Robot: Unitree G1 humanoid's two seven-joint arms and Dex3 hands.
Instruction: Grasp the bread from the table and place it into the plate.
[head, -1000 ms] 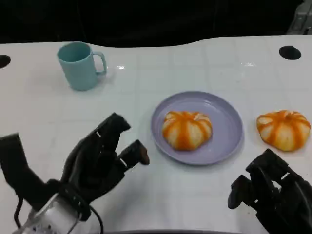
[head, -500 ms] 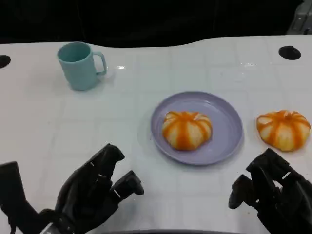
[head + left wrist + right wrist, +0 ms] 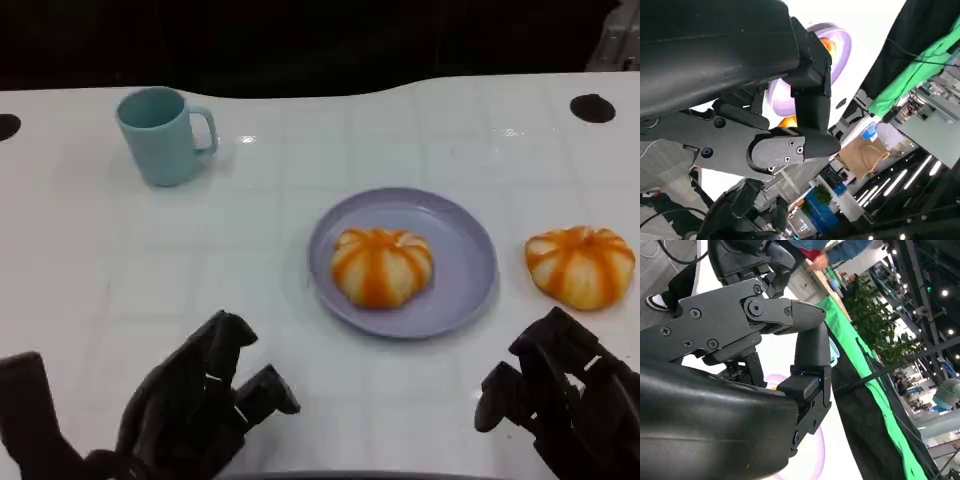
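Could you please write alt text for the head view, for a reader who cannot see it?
A lilac plate on a white table holds one orange-striped bread; a second bread lies on the table to its right. A teal mug stands at the far left, and the black left hand and right hand hover empty at the near edge.

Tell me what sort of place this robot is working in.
Probably a demo stand in a large exhibition hall. The white table carries a staged setting of plate and mug, while the wrist views show green drapery, potted plants and high ceiling strip lights.
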